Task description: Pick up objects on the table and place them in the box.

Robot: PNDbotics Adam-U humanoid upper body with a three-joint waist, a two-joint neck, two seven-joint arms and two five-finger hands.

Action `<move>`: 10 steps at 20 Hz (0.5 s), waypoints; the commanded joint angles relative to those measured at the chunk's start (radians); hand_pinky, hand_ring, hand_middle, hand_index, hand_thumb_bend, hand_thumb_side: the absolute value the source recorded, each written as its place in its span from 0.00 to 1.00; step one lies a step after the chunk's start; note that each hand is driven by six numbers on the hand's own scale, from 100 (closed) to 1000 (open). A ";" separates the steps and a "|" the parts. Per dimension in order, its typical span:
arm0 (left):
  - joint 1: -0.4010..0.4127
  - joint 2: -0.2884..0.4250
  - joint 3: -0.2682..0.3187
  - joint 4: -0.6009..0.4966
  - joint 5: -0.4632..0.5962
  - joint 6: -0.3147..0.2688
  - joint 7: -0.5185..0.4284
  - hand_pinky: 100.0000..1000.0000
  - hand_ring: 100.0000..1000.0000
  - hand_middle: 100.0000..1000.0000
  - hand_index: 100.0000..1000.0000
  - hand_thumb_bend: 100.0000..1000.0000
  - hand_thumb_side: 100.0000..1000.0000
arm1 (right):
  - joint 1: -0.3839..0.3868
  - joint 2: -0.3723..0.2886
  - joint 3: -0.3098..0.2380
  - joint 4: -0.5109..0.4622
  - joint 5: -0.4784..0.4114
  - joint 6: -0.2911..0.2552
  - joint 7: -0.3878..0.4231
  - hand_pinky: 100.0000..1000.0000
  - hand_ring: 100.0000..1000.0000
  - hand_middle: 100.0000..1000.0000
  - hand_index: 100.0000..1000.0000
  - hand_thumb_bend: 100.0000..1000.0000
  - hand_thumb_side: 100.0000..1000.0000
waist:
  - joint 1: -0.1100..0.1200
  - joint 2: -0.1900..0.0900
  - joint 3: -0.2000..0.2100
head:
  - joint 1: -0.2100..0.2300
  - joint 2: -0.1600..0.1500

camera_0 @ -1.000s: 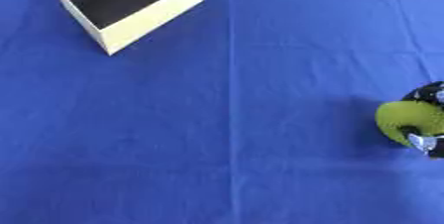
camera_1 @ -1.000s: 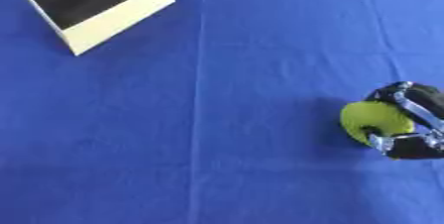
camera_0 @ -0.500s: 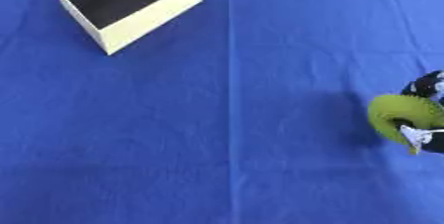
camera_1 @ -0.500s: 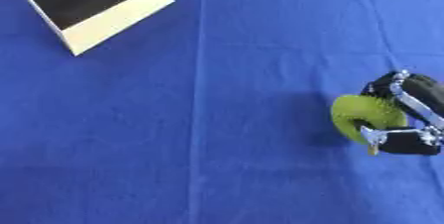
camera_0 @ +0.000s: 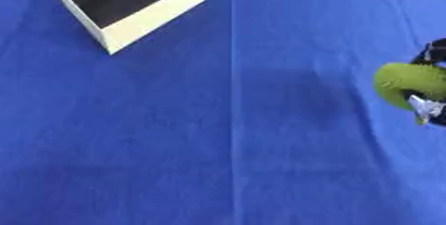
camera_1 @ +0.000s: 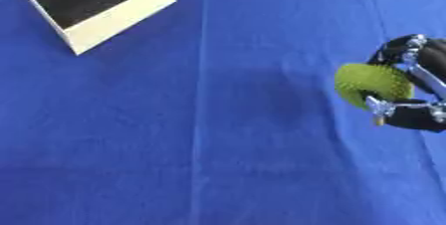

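Note:
A round green object (camera_1: 370, 84) with a bumpy surface is held at the right side, above the blue cloth. My right hand (camera_1: 416, 100) is shut on it, fingers and thumb curled round its far and near sides. The cream box (camera_0: 131, 5) with a dark inside stands open at the top left, far from the hand. A faint shadow lies on the cloth left of the green object. My left hand shows in neither view.
A blue cloth (camera_0: 218, 144) covers the whole table, with a lengthwise crease down its middle. A grey strip of background shows at the top right corner.
My right hand has lifted the green object and carried it a little up and to the left. The box has not moved.

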 commanded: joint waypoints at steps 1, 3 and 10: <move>-0.005 0.020 0.004 -0.014 0.001 0.002 -0.001 0.76 0.46 0.47 0.48 0.21 0.00 | -0.086 -0.063 -0.007 -0.021 -0.046 -0.022 -0.021 0.59 0.49 0.38 0.53 0.00 0.00 | 0.004 -0.024 0.004 | -0.005 0.001; -0.007 0.019 0.001 -0.014 0.003 0.001 -0.004 0.76 0.46 0.47 0.48 0.21 0.00 | -0.183 -0.075 0.020 -0.021 -0.074 -0.020 -0.007 0.59 0.49 0.38 0.52 0.00 0.00 | 0.004 -0.025 0.012 | -0.017 -0.002; -0.005 0.021 -0.005 -0.014 0.006 -0.004 -0.010 0.76 0.46 0.46 0.48 0.21 0.00 | -0.459 -0.013 0.107 -0.021 -0.133 0.063 0.070 0.63 0.49 0.37 0.53 0.00 0.00 | 0.007 -0.020 0.033 | -0.047 -0.028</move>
